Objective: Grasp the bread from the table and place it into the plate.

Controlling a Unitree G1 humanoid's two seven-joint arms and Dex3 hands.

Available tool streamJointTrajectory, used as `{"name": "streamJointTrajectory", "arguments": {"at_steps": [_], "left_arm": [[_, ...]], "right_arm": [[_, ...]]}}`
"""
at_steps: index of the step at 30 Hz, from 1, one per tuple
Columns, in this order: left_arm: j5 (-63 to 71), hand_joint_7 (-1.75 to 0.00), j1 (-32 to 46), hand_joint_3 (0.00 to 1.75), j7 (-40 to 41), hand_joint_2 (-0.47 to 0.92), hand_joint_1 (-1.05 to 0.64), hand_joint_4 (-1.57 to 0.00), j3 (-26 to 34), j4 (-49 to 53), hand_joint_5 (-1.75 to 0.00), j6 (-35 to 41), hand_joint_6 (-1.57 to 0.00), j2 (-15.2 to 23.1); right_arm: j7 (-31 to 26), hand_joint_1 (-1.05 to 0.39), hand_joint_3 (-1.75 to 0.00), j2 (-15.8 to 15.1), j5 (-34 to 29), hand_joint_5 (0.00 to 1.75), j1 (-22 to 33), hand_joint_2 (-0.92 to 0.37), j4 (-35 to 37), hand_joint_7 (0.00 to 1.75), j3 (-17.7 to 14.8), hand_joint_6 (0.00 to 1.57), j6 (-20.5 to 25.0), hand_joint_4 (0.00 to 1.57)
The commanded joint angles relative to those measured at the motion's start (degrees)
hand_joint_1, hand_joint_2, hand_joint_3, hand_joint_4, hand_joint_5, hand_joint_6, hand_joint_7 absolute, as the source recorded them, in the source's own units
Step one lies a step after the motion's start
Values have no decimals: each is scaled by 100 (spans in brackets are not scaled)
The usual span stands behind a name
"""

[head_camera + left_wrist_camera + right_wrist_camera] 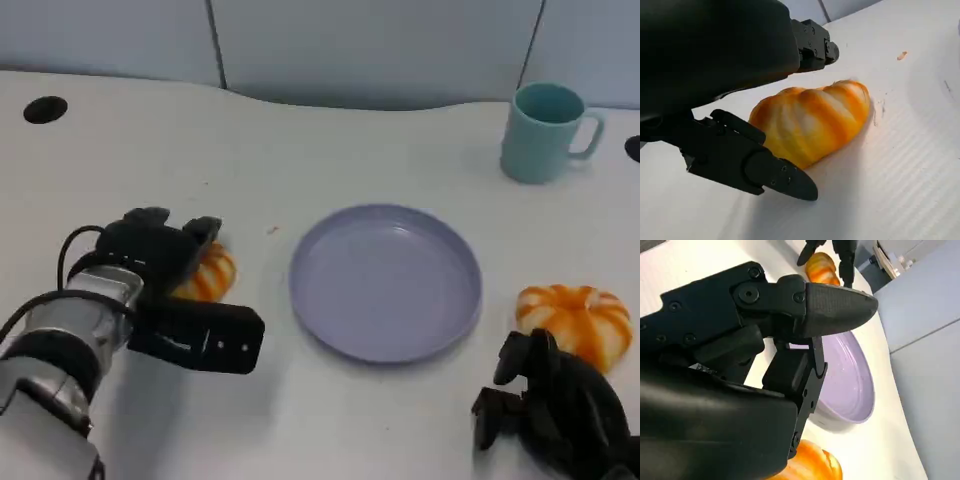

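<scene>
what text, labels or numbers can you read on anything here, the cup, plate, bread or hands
None: no readable text in these views.
The teal mug, purple plate and both orange bread pieces are plain.
The left hand and right hand show bare black shells and screws, with no markings visible.

Left hand (170, 285): positioned at near left, silver forearm (60, 370) entering from the near-left corner. Fingers (765, 172) spread apart on either side of the bread (810, 122), not closed on it. Right hand (555, 410): positioned at near right, low, fingers curled inward, nothing held.
</scene>
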Motion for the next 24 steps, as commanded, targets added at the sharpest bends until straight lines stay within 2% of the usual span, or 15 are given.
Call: {"name": "streamJointTrajectory", "arguments": {"at_steps": [1, 8, 11, 13, 16, 19, 22, 24], "left_arm": [[-87, -1, -88, 0, -344, 66, -51, 0, -121, 220, 0, 137, -4, -50], [-212, -4, -104, 1, -687, 67, -50, -9, -182, 319, -5, 223, -11, -132], [-224, -6, -76, 3, -651, 79, -47, -24, -251, 335, -10, 192, -25, -140], [-282, -7, -36, 3, -542, 87, -41, -37, -235, 341, -12, 122, -42, -137], [-474, -6, 12, 7, -487, 91, -34, -51, -96, 352, -13, 46, -60, -141], [-593, -6, 26, 12, -487, 92, -31, -56, -48, 361, -13, 13, -66, -138], [-795, -10, 61, 22, -514, 92, -27, -75, 105, 370, -23, 66, -78, -164], [-895, -10, 109, 24, -414, 92, -27, -78, 191, 369, -24, 99, -80, -179]], "right_arm": [[-43, -45, -58, -79, -6, 136, 202, -92, -110, 135, -12, 110, 150, 125], [48, -44, -60, -121, -19, 138, 302, -92, -192, 136, 11, 110, 97, 123], [-2, -45, -58, -112, -53, 138, 331, -92, -227, 133, 15, 113, 86, 123], [-75, -45, -57, -76, 3, 139, 369, -92, -327, 133, -4, 114, 213, 124], [-63, -44, -59, -75, 33, 140, 408, -92, -391, 135, 0, 111, 251, 122], [-57, -44, -59, -75, 34, 140, 425, -92, -413, 136, 1, 110, 255, 122], [-100, -45, -57, -57, 31, 140, 456, -92, -447, 136, -9, 110, 281, 123], [-151, -45, -57, -54, 25, 140, 469, -92, -484, 135, -12, 110, 330, 123]]}}
